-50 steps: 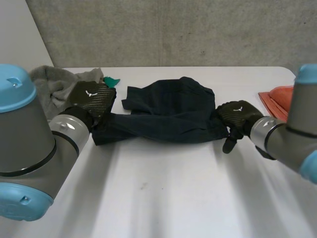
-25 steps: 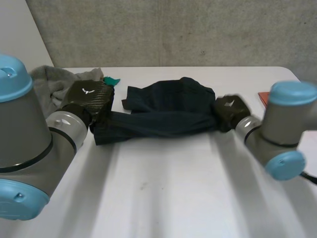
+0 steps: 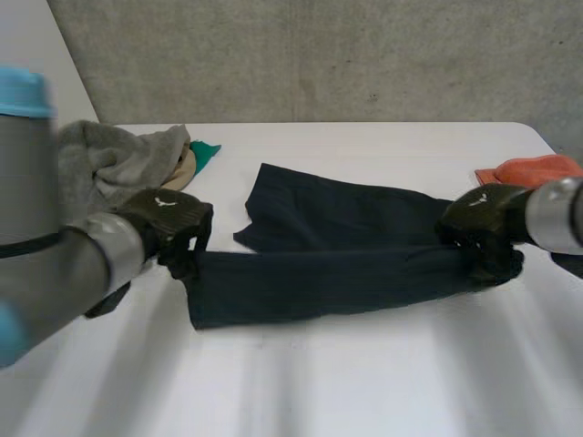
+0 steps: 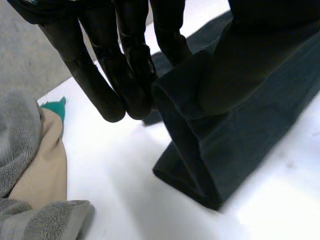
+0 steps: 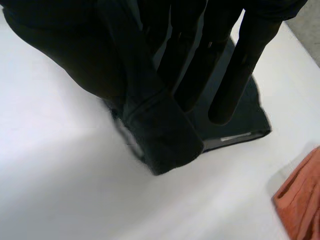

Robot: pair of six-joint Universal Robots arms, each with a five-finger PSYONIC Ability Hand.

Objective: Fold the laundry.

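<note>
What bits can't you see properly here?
- Orange cloth: head view, the picture's edge and the right arm cut it off.
- Beige thing and green thing: head view, mostly tucked under the grey towel.
- End of the dark cloth: head view, behind the right hand.

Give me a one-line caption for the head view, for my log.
Left robot hand and right robot hand pinch opposite ends of a dark garment stretched across the white table.

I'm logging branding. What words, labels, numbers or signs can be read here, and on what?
No words or numbers are readable.
Small white logo mark, no letters: on the back of the left hand and of the right hand.
Pale strip at the edge of the dark garment, perhaps a label: too blurred to read.
</note>
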